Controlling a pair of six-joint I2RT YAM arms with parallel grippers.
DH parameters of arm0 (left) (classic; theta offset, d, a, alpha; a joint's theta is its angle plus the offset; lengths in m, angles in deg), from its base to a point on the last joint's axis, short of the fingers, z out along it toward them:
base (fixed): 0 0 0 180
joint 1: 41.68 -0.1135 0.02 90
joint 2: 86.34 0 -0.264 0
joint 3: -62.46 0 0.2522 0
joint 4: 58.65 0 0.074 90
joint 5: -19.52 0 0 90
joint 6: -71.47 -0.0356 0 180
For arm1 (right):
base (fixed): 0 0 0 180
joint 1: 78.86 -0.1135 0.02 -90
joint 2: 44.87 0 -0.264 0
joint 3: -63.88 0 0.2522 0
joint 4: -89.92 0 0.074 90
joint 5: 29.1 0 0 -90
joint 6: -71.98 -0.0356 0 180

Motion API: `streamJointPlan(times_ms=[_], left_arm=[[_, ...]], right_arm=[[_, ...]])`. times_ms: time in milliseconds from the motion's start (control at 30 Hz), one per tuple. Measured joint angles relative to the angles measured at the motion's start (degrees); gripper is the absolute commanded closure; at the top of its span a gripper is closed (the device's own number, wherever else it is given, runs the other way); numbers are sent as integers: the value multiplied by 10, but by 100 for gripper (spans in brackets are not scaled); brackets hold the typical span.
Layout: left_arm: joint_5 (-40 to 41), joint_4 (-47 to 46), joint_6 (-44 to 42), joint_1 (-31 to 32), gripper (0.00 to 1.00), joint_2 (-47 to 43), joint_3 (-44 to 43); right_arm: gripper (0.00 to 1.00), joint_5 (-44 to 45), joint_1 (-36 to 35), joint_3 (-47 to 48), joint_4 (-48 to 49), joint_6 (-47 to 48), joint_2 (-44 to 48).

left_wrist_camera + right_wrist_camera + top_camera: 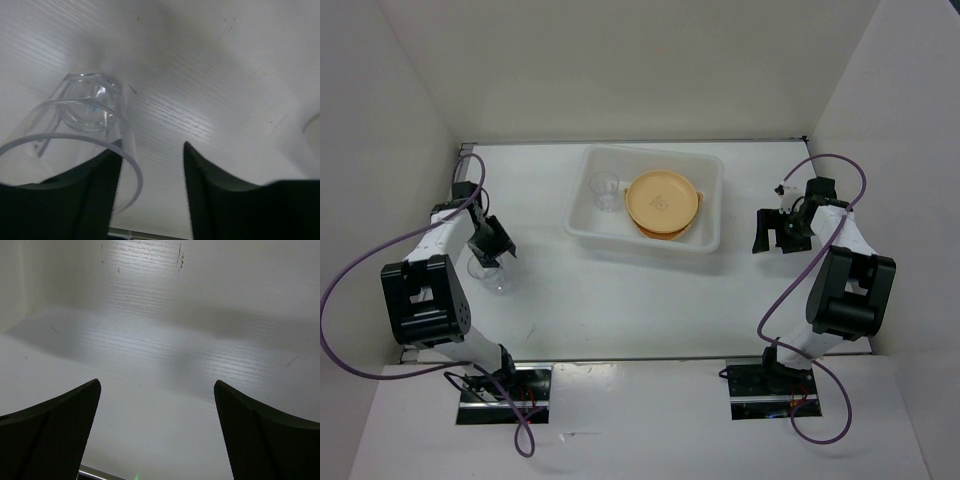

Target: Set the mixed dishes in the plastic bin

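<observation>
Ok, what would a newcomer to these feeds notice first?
The stack of orange plates in the plastic bin at the table's far middle, with a clear cup beside it in the bin. Then the second clear cup on the table at left, its rim looped around one finger of the half-open left gripper. The right gripper hangs open and empty.

Bin (642, 241) holds plates (663, 203), cup (604, 190); second cup (492, 275) outside, left.
</observation>
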Motion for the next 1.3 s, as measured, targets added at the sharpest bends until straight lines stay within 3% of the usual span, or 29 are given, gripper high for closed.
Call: streamJointPlan(times_ms=[67, 100, 167, 367, 500, 600, 700, 900, 1133, 1300], left_arm=[[-5, -1, -2, 0, 70, 0, 1], [-6, -3, -3, 0, 89, 0, 1], [-3, -2, -2, 0, 100, 0, -2], [-27, -26, -4, -2, 100, -20, -20], [-133, -68, -2, -1, 100, -54, -62], [-234, -131, 5, 27, 100, -37, -134], [-266, -139, -11, 97, 100, 23, -258], [-194, -67, -90, 243, 100, 161, -495], [-60, 30, -142, 355, 100, 254, -519], [-9, 48, -170, 381, 100, 276, -518]], right_arm=[[2, 0, 0, 0, 0, 0, 0], [2, 0, 0, 0, 0, 0, 0], [2, 0, 0, 0, 0, 0, 0], [2, 0, 0, 0, 0, 0, 0], [2, 0, 0, 0, 1, 0, 0], [2, 0, 0, 0, 1, 0, 0], [2, 0, 0, 0, 1, 0, 0], [2, 0, 0, 0, 1, 0, 0], [2, 0, 0, 0, 1, -2, 0], [2, 0, 0, 0, 1, -3, 0]])
